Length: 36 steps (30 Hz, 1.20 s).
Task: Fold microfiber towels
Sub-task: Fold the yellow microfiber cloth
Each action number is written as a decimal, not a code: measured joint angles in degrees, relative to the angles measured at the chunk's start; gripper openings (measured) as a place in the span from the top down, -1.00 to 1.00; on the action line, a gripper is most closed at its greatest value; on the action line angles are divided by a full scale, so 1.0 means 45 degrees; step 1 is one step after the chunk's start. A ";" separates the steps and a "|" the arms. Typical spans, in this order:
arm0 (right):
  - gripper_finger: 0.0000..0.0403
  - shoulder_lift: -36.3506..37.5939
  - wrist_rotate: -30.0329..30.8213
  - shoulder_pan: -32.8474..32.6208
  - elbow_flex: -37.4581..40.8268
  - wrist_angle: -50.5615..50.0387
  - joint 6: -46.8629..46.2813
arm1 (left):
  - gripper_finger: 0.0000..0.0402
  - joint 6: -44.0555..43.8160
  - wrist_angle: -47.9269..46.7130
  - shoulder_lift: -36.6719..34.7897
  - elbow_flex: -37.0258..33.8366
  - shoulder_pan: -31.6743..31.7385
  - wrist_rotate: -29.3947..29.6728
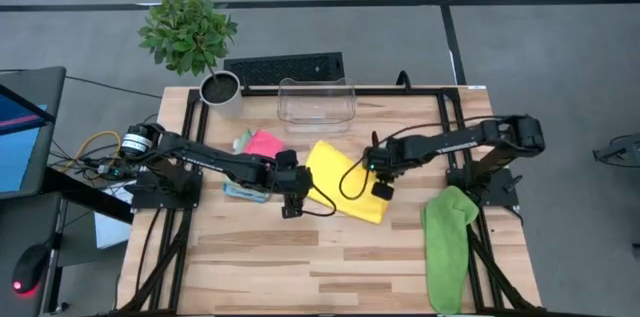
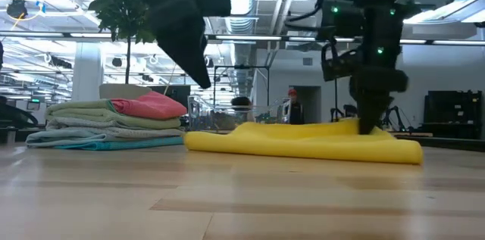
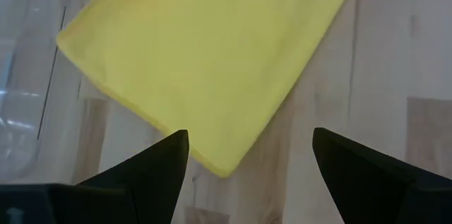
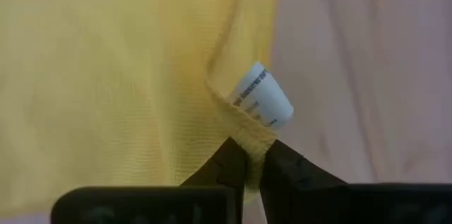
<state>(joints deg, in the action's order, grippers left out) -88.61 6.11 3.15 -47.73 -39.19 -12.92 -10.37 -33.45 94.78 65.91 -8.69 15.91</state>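
While the yellow towel (image 1: pixel 345 183) lies folded mid-bench (image 1: pixel 300 257), the right pincer (image 4: pixel 253 162) pinches its edge beside the white tag (image 4: pixel 263 95). Spread wide, the left pincer (image 3: pixel 247 174) hovers over the towel's near corner. A towel stack (image 2: pixel 114 123) sits left; a green towel (image 1: pixel 448 242) lies right.

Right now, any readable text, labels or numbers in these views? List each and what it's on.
None can be read.
White tag on the edge of the yellow microfiber towel, just beyond the right pincer shut on that edge: lines of dark print, too blurred to read.
Black keyboard behind the clear plastic bin: key legends too small to read.
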 joint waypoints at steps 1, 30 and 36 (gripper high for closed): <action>0.74 -0.0016 0.0008 -0.0121 0.0007 -0.0100 -0.0037 | -0.47 0.0000 0.0094 0.0000 -0.0080 0.0000 0.0017; 0.19 0.1511 0.2263 -0.2522 -0.0159 -0.2042 -0.3781 | -0.47 0.0551 0.2151 -0.0010 -0.0542 0.0010 0.1133; -0.18 0.3297 0.3063 -0.3454 -0.0596 -0.2310 -0.4718 | -0.47 0.1124 0.3246 0.0000 -0.1828 0.0488 0.0915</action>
<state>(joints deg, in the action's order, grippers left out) -73.78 19.89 -12.39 -50.41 -49.59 -34.15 -5.32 -18.85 94.78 57.69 -6.49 20.02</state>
